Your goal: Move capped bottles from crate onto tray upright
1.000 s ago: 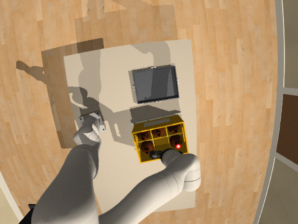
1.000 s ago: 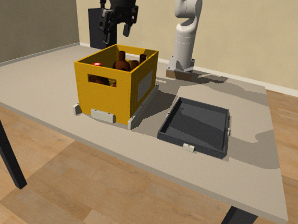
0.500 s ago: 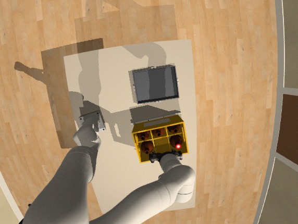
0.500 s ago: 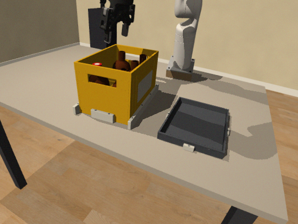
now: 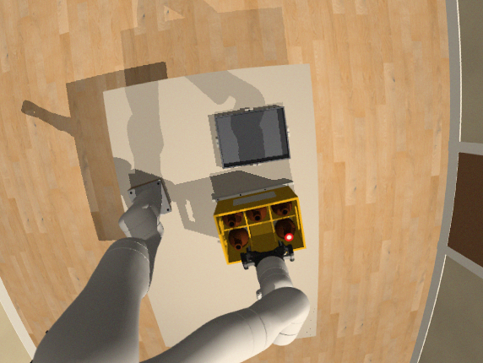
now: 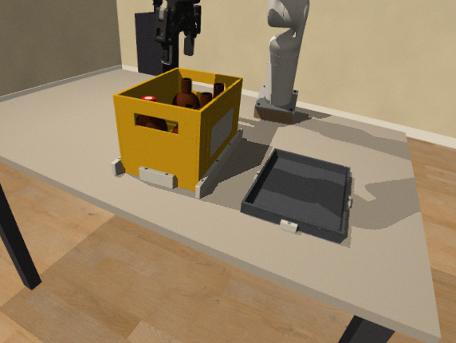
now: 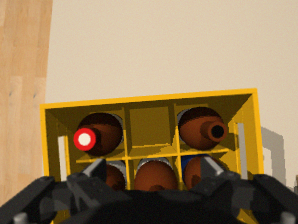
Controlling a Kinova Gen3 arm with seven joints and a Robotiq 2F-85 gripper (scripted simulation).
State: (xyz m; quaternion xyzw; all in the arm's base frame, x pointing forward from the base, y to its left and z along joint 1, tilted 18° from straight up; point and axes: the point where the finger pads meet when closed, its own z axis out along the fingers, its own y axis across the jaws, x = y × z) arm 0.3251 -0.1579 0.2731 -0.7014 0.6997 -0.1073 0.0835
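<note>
Yellow plastic makes up the crate [image 6: 159, 147], which stands on the beige counter [image 6: 60, 120] and is split into six compartments, two rows of three. Five brown bottles stand in it, and the middle compartment of one row holds none. Only one bottle is capped [image 5: 289, 236]: its red cap with a white centre shows in a corner compartment, at the crate's end farthest from the tray and on the side away from the arm's base. In the wrist view this capped bottle [image 7: 85, 139] is at the left of the far row, and an open bottle [image 7: 217, 131] with a dark mouth stands at the right of that row. The three bottles in the near row are partly hidden by the tool body, so their tops cannot be judged there; in the top view all four other bottles show open necks.

The tool [image 6: 178, 40] hangs above the crate's far edge with its two fingers spread fully apart, holding nothing, clear of the bottles.

One dark grey tray [image 6: 255, 191] lies on the counter just beside the crate, apart from it, with no bottle in it. Pale blocks [image 6: 156, 176] sit against the crate's foot and several [image 6: 288, 226] against the tray's rim. A grey panel [image 6: 222, 131] on the crate's side carries no readable writing. The arm's base [image 6: 275, 113] is mounted on the counter behind them.
</note>
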